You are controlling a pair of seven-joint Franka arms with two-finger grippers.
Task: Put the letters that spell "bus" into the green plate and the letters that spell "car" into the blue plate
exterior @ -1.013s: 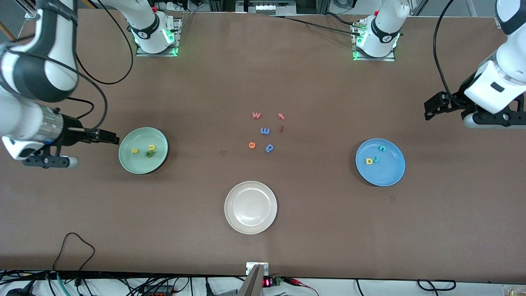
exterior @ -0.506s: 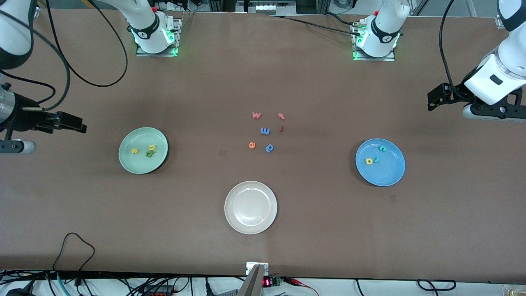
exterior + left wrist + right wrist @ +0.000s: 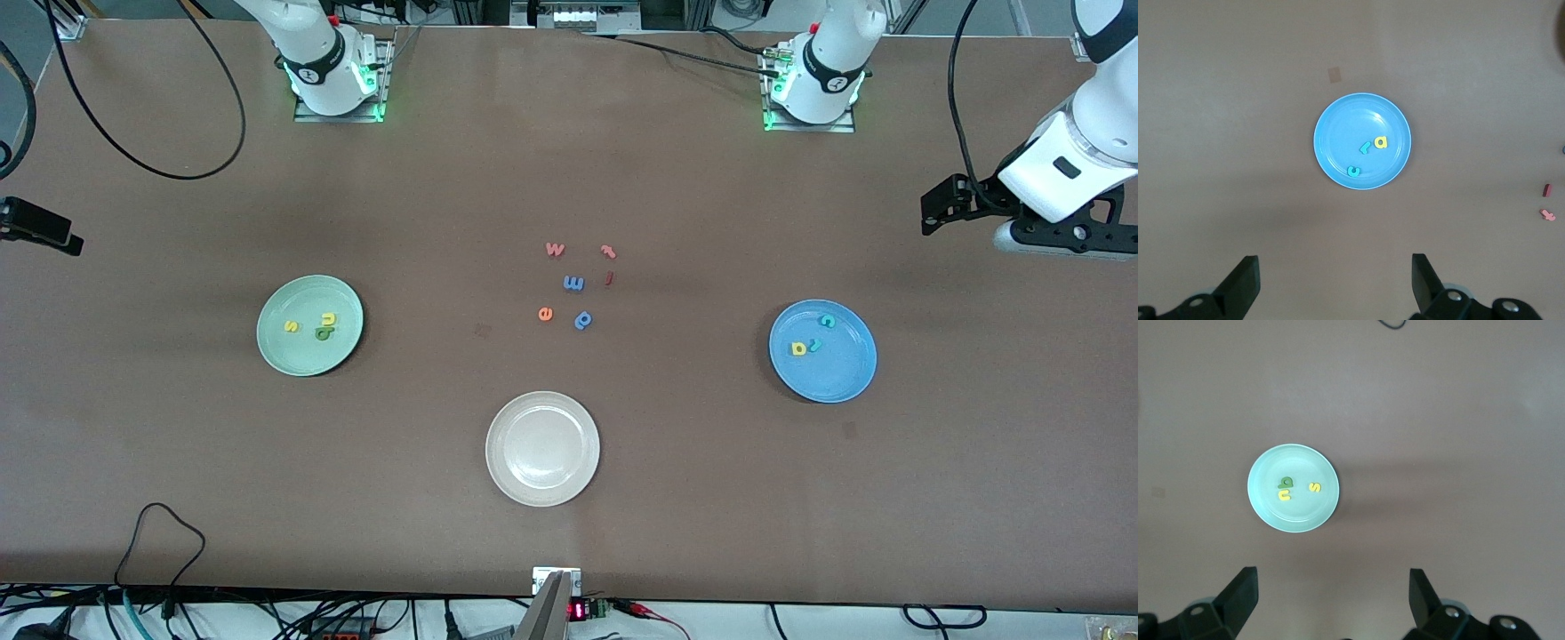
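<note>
Six letters sorted, both plates filled

Three small toy letters, a dark green "b" (image 3: 323,333), a yellow "u" (image 3: 329,318) and a yellow "s" (image 3: 291,326), lie inside the round pale mint-green plate (image 3: 271,351) toward the right arm's end of the brown surface (image 3: 693,498). Three more, a teal "c" (image 3: 827,321), a yellow "a" (image 3: 798,348) and a teal "r" (image 3: 814,345), lie inside the round bright blue plate (image 3: 845,382) toward the left arm's end. By this layout both words appear complete, and nothing of the task seems left to move.

Between the two plates, a loose cluster of red, orange and blue letters (image 3: 574,284) lies on the surface, and the round beige-white plate (image 3: 511,480), nearer the front camera, holds nothing.

The left tool (image 3: 1335,283) hangs high over the surface near the blue plate, fingers spread wide and holding nothing. The right tool (image 3: 1331,600) hangs high near the green plate, likewise spread and holding nothing; in the front view only its tip shows at the edge. Both arms look parked clear of the plates.
</note>
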